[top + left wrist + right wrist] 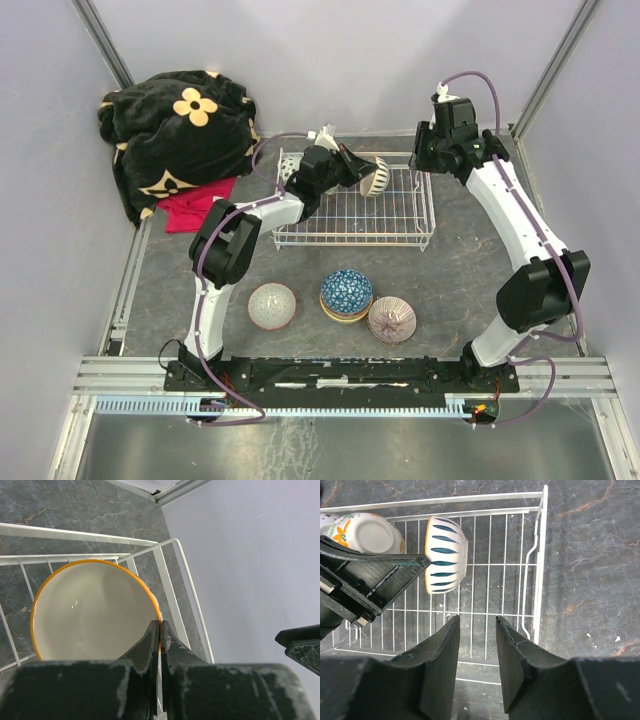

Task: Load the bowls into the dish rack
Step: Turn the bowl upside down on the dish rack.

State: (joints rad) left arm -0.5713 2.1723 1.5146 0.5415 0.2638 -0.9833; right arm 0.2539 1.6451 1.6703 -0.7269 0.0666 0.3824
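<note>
One dish rack (352,215). Left jaws clenched on the rim of a teal-striped bowl (445,555), held on edge over its far side. At the rack's 6 o'clock on the worktop (460,290): pink bowl (272,305), blue bowl (346,291) stacked on a yellow bowl (345,316), purple-white bowl (391,319). Right jaws parted, empty. Only the right wrist view plainly shows the sixth, a floral bowl (362,532) in the rack.

Setup's a dark grey marble-look table (470,290) boxed in by plain pale grey-lavender walls (330,60), with metal posts (100,40) running up the back corners. A silver rail (120,375) runs along the near edge. A black blanket (180,130) with tan flowers is heaped in the far-left corner, with a red cloth (195,208) poking out at its near side. The lighting's soft and even.
</note>
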